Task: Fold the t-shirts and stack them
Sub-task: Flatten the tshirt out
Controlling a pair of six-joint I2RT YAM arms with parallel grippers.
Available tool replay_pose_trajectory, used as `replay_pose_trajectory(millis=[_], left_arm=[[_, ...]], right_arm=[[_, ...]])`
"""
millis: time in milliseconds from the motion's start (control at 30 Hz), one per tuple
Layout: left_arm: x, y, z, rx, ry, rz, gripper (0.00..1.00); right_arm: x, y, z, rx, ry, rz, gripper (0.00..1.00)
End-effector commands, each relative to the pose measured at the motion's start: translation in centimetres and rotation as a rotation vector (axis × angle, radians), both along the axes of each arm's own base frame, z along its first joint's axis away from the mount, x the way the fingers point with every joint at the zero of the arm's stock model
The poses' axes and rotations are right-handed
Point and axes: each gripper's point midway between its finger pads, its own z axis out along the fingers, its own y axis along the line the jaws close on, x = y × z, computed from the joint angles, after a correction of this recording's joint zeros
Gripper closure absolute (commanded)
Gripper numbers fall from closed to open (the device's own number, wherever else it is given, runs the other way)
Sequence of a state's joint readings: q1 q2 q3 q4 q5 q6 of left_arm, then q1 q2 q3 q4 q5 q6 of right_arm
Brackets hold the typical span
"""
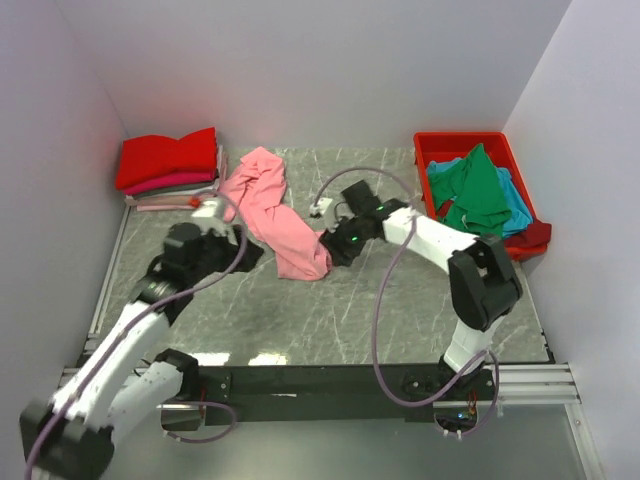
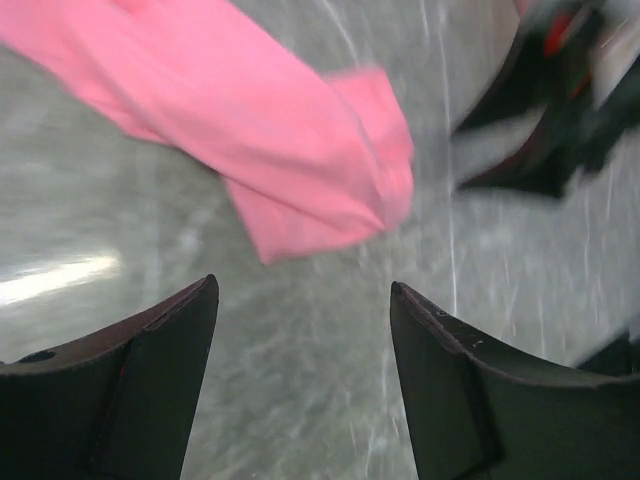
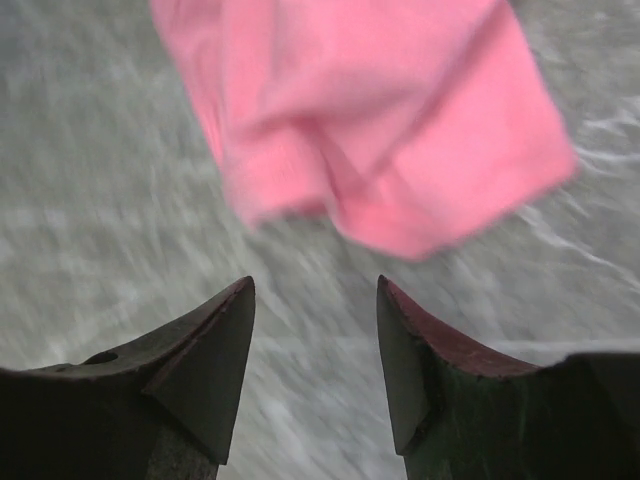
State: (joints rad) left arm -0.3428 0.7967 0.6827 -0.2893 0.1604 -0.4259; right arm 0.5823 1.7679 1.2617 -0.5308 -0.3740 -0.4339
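A light pink t-shirt [image 1: 268, 205] lies crumpled in a long strip on the marble table, from back centre to mid table. Its near end shows in the left wrist view [image 2: 300, 150] and the right wrist view [image 3: 380, 120]. My left gripper [image 1: 243, 250] is open and empty, just left of the shirt's near end. My right gripper [image 1: 332, 248] is open and empty, just right of that same end. Folded red and magenta shirts [image 1: 168, 163] are stacked at the back left. Green [image 1: 478, 188] and teal-blue [image 1: 515, 205] shirts lie in the red bin.
The red plastic bin [image 1: 440, 143] stands at the back right against the wall. White walls close the table on three sides. The right arm shows in the left wrist view [image 2: 560, 110]. Cables loop over both arms.
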Motion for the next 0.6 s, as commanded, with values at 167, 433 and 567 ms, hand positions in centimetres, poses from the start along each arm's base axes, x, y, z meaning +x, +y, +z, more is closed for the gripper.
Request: replay_pose_trajectory(millis=[167, 433, 567], left_arm=[[0.6, -12.7, -6.2, 0.271, -0.032, -0.497, 0.25], [5.6, -15.6, -11.8, 0.553, -0.018, -0.535, 0.30], [5.0, -17.2, -14.3, 0.602, 0.062, -0.594, 0.39]], right_arm=[[0.5, -7.4, 3.8, 0.155, -0.120, 0.408, 0.41], [1.1, -7.3, 3.8, 0.157, -0.192, 0.446, 0.40], [1.7, -6.7, 3.9, 0.183, -0.167, 0.412, 0.40]])
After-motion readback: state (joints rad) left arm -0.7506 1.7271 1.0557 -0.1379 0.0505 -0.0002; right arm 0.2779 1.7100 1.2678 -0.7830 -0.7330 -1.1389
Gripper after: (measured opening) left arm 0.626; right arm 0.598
